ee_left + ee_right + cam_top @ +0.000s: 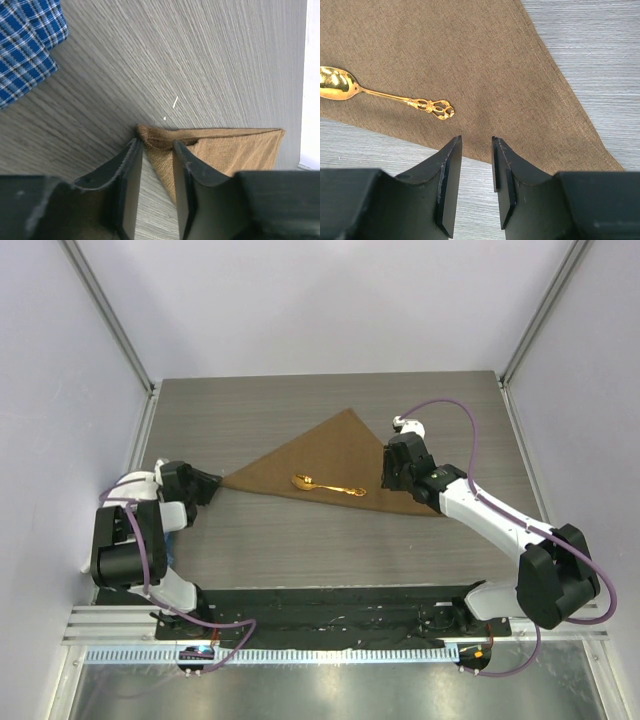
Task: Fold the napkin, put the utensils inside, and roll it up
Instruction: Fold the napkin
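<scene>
The tan napkin [340,465] lies folded into a triangle on the grey table [250,415], the gold spoon [325,484] resting on it near the long edge. The left gripper [156,145] straddles its left corner; whether it pinches the cloth, I cannot tell. The right gripper [476,142] hangs over the right part, jaws slightly apart, grasping nothing. A blue checked cloth [25,45] lies near the left arm

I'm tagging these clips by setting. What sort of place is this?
Probably a robotics lab cell: plain white walls, metal frame posts, two robot arms bolted at the edge of a wood-grain table.
</scene>
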### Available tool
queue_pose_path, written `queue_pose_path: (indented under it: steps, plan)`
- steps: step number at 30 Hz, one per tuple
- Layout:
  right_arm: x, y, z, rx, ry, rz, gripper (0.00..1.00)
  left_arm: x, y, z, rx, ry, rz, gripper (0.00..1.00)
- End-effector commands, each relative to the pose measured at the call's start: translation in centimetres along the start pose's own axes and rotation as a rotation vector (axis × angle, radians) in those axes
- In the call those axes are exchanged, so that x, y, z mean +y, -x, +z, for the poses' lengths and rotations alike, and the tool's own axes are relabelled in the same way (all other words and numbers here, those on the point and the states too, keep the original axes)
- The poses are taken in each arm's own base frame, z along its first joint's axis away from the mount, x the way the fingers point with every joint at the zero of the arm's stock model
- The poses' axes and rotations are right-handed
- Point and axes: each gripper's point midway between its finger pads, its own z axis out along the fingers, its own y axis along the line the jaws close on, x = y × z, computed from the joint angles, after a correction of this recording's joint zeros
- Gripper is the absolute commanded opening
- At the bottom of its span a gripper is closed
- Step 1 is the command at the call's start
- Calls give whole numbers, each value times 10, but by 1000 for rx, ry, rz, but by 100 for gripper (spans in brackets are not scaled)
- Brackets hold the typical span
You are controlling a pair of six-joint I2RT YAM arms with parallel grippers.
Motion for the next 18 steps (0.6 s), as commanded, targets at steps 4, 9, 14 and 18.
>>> queue_pose_path:
  steps: [4,9,14,18]
  plan:
    - [0,20,-8,-64,1,-5,38,29,-16,5,63,97,22,29]
    - [-3,24,-10,-74,-11,-18,38,27,-20,9,93,88,31,12]
    - [-7,24,-12,-79,-20,-29,38,10,-19,9,98,10,50,0]
    - [-12,21,-13,-77,-35,-30,38,-24,-16,5,113,-110,83,0]
